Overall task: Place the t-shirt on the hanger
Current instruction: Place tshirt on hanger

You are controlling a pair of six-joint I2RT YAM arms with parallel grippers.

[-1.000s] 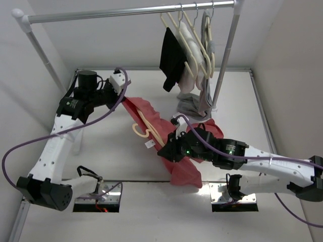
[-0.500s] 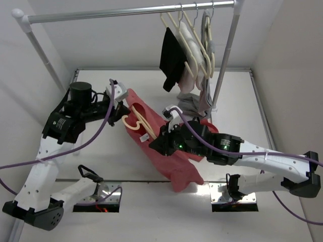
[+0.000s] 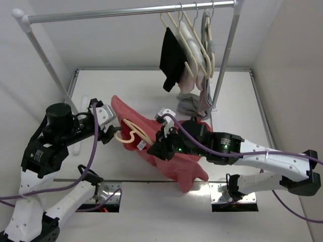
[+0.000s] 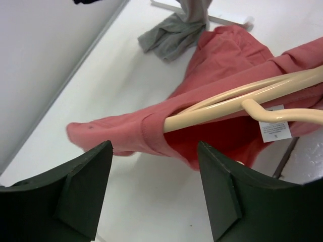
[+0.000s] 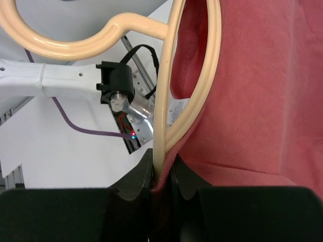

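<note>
Our right gripper (image 5: pixel 160 162) pinched the peach wooden-looking hanger (image 5: pixel 214 65) and faded red cloth t-shirt (image 5: pixel 252 80) between its fingers. Our left gripper (image 4: pixel 154 154) gaped empty, slack shoulder just ahead. We reckoned it was already over the hanger arm.

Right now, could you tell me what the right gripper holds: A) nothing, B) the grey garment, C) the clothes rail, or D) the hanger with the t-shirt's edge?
D: the right gripper is shut on the hanger bar, with the t-shirt cloth pinched alongside.
</note>
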